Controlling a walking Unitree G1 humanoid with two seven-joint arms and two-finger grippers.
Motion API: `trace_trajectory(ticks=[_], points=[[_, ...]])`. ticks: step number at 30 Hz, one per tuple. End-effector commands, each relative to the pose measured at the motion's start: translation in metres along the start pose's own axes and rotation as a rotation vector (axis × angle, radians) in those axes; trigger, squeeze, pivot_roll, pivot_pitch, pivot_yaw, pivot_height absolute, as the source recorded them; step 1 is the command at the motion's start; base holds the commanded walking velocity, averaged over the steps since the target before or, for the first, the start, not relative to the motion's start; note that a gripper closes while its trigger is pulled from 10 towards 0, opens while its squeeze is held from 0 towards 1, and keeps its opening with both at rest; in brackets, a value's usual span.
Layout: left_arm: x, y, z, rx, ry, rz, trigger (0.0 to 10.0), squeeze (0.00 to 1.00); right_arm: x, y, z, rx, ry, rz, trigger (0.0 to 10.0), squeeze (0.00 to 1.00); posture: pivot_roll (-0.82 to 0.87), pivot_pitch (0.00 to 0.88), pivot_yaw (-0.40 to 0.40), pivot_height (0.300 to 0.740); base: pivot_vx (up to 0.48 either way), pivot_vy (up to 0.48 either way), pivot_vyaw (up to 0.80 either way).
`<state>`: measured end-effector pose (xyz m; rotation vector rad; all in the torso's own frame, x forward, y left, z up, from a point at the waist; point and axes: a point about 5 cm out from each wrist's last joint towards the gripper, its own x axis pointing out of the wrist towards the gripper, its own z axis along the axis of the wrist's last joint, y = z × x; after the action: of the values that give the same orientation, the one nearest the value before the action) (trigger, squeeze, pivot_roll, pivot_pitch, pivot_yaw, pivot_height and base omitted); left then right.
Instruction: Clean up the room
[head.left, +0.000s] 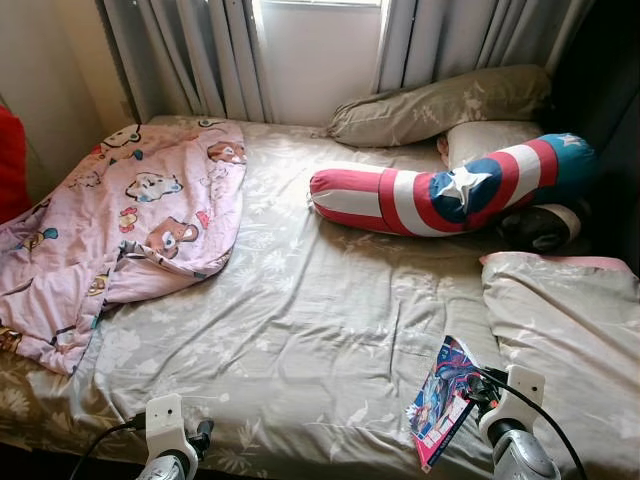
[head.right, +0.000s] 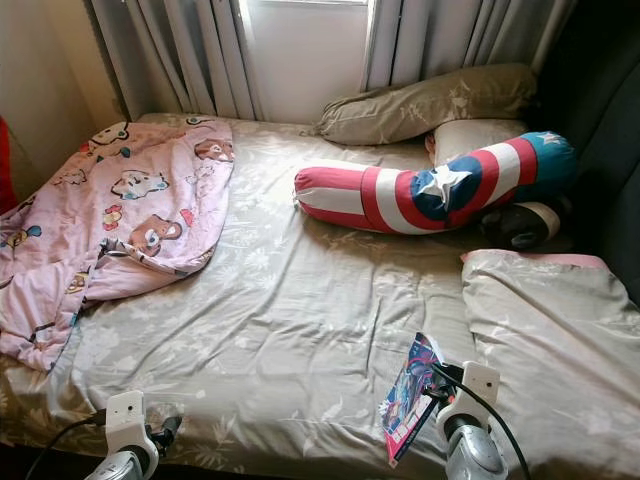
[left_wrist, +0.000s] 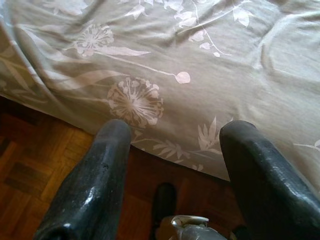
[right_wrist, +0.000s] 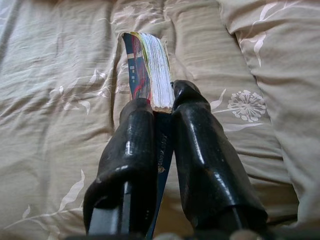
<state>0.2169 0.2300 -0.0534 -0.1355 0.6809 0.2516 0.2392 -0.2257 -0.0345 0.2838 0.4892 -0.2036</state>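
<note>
My right gripper (right_wrist: 161, 102) is shut on a colourful comic book (head.left: 440, 400), holding it by its edge just above the bed's near right part; in the right wrist view the book (right_wrist: 147, 70) stands on edge between the black fingers (right_wrist: 131, 145). My left gripper (left_wrist: 172, 135) is open and holds nothing, at the bed's near left edge over the wooden floor (left_wrist: 30, 165). A pink cartoon blanket (head.left: 130, 220) lies crumpled on the bed's left side. A red, white and blue shield bolster (head.left: 450, 190) lies across the far right.
The bed (head.left: 300, 320) has a beige floral sheet. Beige pillows (head.left: 440, 105) lie against the far curtain (head.left: 200, 50) and window. A beige pillow (head.left: 560, 330) sits at the right. A red object (head.left: 10, 160) stands at the left wall.
</note>
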Motion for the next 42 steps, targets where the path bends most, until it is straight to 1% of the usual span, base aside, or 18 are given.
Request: trace_trajectory(ticks=[1, 16, 22, 25, 28, 30, 31, 32, 33, 34, 35, 37, 39, 40, 41, 42], points=[[-0.001, 0.001, -0.002, -0.003, 0.011, -0.001, 10.0, 0.00, 0.004, 0.000, 0.012, -0.006, -0.044, -0.008, 10.0, 0.00, 0.07, 0.000, -0.054, 0.740, 0.251, 0.000, 0.00], [-0.001, 0.002, -0.002, 0.009, 0.006, -0.001, 10.0, 0.00, 0.004, 0.000, 0.013, -0.011, -0.047, -0.013, 10.0, 0.00, 0.07, 0.000, -0.042, 0.740, 0.283, 0.000, 0.00], [-0.001, 0.002, -0.001, 0.015, -0.001, -0.003, 10.0, 0.00, 0.004, -0.001, 0.013, -0.011, -0.052, -0.022, 10.0, 0.00, 0.08, 0.000, -0.038, 0.740, 0.000, 0.000, 0.00], [0.000, 0.003, 0.003, 0.022, -0.020, -0.013, 10.0, 0.00, 0.004, 0.000, 0.013, 0.016, -0.063, -0.030, 10.0, 0.00, 0.07, 0.000, -0.029, 0.740, 0.000, 0.000, 0.00], [0.000, 0.003, 0.007, 0.032, -0.043, -0.022, 10.0, 0.00, 0.005, 0.005, 0.015, 0.036, -0.080, -0.009, 10.0, 0.00, 0.07, 0.000, -0.024, 0.740, 0.000, 0.000, 0.00], [0.002, 0.002, 0.016, 0.040, -0.081, -0.040, 10.0, 0.00, 0.006, 0.010, 0.017, 0.057, -0.096, 0.011, 10.0, 0.00, 0.07, 0.000, -0.017, 0.740, 0.000, 0.000, 0.00], [0.003, 0.000, 0.024, 0.038, -0.121, -0.055, 10.0, 0.00, 0.008, 0.015, 0.019, 0.084, -0.110, 0.028, 10.0, 0.00, 0.07, 0.000, -0.010, 0.740, 0.000, 0.000, 0.00], [0.003, 0.000, 0.024, 0.038, -0.121, -0.055, 10.0, 0.00, 0.008, 0.015, 0.019, 0.084, -0.110, 0.028, 10.0, 0.00, 0.07, 0.000, -0.010, 0.740, 0.000, 0.000, 0.00], [0.004, -0.002, 0.034, 0.031, -0.169, -0.070, 10.0, 0.00, 0.009, 0.019, 0.022, 0.097, -0.127, 0.045, 10.0, 0.00, 0.07, 0.000, -0.002, 0.740, 0.000, 0.000, 0.00], [0.005, -0.005, 0.042, 0.029, -0.214, -0.088, 10.0, 0.00, 0.010, 0.025, 0.025, 0.087, -0.143, 0.064, 10.0, 0.00, 0.06, 0.000, 0.004, 0.740, 0.000, 0.000, 0.00], [0.005, -0.005, 0.044, 0.029, -0.223, -0.091, 10.0, 0.00, 0.010, 0.026, 0.025, 0.084, -0.146, 0.068, 10.0, 0.00, 0.06, 0.000, 0.004, 0.740, 0.000, 0.000, 0.00], [0.005, -0.008, 0.056, 0.037, -0.290, -0.111, 10.0, 0.00, 0.012, 0.034, 0.031, 0.050, -0.177, 0.107, 10.0, 0.00, 0.05, 0.000, 0.013, 0.740, 0.000, 0.000, 0.00], [0.005, -0.009, 0.061, 0.042, -0.321, -0.115, 10.0, 0.00, 0.012, 0.038, 0.034, 0.032, -0.191, 0.124, 10.0, 0.00, 0.05, 0.000, 0.013, 0.740, 0.000, 0.000, 0.00], [0.003, -0.014, 0.077, 0.059, -0.404, -0.137, 10.0, 0.00, 0.013, 0.045, 0.040, 0.019, -0.231, 0.152, 10.0, 0.00, 0.05, 0.000, 0.014, 0.740, 0.000, 0.000, 0.00], [0.003, -0.014, 0.077, 0.059, -0.404, -0.137, 10.0, 0.00, 0.013, 0.045, 0.040, 0.019, -0.231, 0.152, 10.0, 0.00, 0.05, 0.000, 0.014, 0.740, 0.000, 0.000, 0.00], [0.003, -0.018, 0.083, 0.070, -0.442, -0.150, 10.0, 0.00, 0.013, 0.047, 0.042, 0.013, -0.251, 0.163, 10.0, 0.00, 0.05, 0.000, 0.012, 0.740, 0.000, 0.000, 0.00]])
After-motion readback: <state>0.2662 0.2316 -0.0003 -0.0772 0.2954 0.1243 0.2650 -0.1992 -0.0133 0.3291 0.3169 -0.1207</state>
